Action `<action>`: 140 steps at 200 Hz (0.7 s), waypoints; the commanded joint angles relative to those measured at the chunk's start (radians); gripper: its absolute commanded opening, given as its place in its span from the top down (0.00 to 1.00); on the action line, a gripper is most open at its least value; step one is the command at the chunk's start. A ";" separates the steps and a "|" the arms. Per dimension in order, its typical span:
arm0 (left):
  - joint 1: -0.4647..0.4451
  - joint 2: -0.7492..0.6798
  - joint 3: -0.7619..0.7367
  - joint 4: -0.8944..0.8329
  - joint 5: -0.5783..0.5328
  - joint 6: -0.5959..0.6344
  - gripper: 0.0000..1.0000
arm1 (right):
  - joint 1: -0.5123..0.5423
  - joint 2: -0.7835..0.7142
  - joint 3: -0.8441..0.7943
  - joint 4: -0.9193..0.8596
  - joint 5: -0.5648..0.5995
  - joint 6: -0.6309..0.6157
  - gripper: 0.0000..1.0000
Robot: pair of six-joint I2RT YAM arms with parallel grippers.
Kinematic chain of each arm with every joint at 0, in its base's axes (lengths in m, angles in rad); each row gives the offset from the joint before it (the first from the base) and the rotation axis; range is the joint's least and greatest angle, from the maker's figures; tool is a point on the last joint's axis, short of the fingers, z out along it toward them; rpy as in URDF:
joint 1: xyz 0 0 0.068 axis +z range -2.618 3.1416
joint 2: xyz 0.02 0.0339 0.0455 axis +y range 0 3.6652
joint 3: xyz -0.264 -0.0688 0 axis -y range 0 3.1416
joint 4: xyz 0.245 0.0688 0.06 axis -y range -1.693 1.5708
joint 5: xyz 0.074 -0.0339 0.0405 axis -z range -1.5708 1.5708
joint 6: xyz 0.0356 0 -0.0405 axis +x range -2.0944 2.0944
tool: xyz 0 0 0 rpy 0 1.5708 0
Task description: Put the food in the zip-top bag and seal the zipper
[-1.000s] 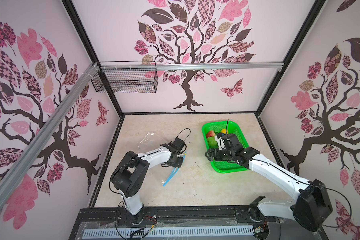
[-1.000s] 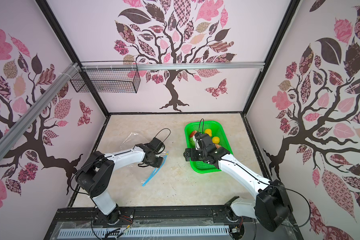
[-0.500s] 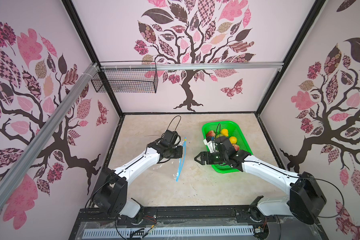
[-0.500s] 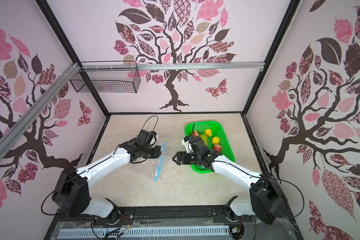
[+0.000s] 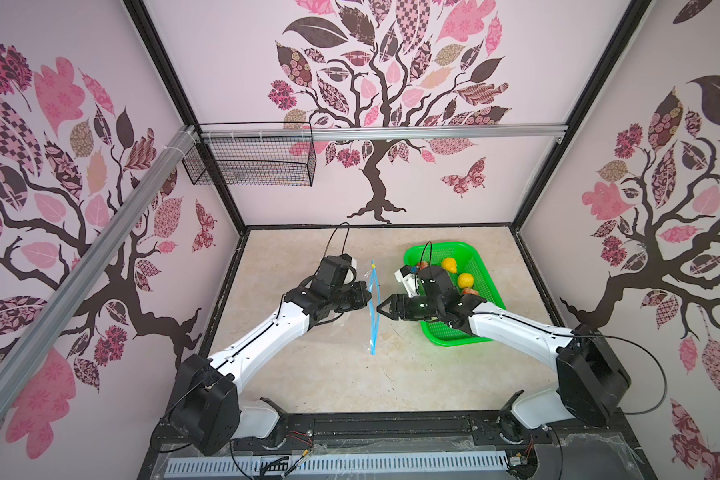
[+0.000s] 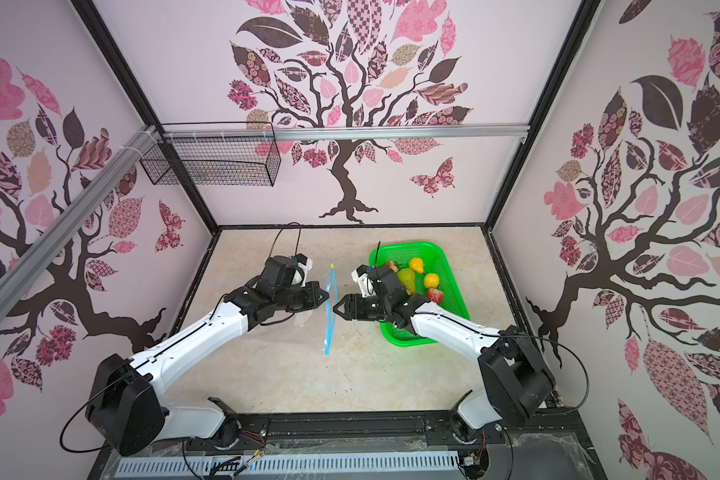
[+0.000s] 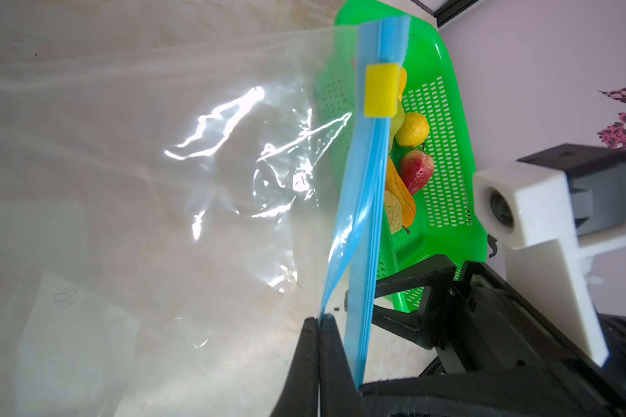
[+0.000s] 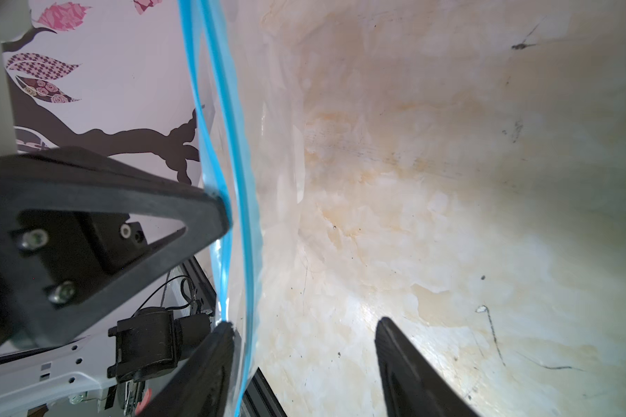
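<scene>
Right jaws narrower, now at the zipper (image 5: 373, 328) (left jaws still pinching)

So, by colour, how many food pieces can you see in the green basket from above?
Yellow pieces: 2
Red pieces: 2
Green piece: 1
Total: 5 seen in the green basket; the right arm may hide more.

Left gripper (image 5: 369, 296) clamped, right gripper (image 5: 379, 308) parted, tips facing.

Upright zip-top bag (image 5: 373, 328) blocks the middle; open table (image 5: 329, 382) lies nearer.
</scene>
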 commanded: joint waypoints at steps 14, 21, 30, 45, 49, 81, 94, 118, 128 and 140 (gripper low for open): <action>-0.003 -0.032 -0.046 0.053 0.048 -0.027 1.00 | 0.005 0.051 0.049 0.020 -0.005 0.012 0.53; -0.003 -0.034 -0.049 0.059 0.055 -0.029 1.00 | 0.005 0.056 0.052 0.014 0.001 0.010 0.59; -0.004 -0.039 -0.050 0.068 0.064 -0.033 1.00 | 0.005 0.058 0.059 -0.005 0.015 0.002 0.68; -0.004 -0.048 -0.053 0.087 0.073 -0.045 1.00 | 0.003 0.047 0.076 -0.049 0.057 -0.027 0.81; -0.001 -0.050 -0.053 0.095 0.078 -0.047 1.00 | 0.002 0.043 0.079 -0.062 0.069 -0.035 0.83; -0.002 -0.049 -0.008 0.140 0.148 -0.047 1.00 | -0.035 -0.026 0.108 -0.166 0.142 -0.091 1.00; -0.001 -0.040 0.016 0.149 0.169 -0.045 1.00 | -0.041 -0.065 0.129 -0.221 0.192 -0.123 1.00; -0.002 -0.011 0.075 0.131 0.187 -0.038 0.89 | -0.040 -0.125 0.150 -0.278 0.236 -0.140 1.00; -0.002 0.000 0.104 0.111 0.197 -0.029 0.63 | -0.041 -0.140 0.150 -0.286 0.238 -0.126 1.00; -0.008 0.002 0.123 0.103 0.195 -0.024 0.44 | -0.040 -0.145 0.153 -0.295 0.238 -0.098 1.00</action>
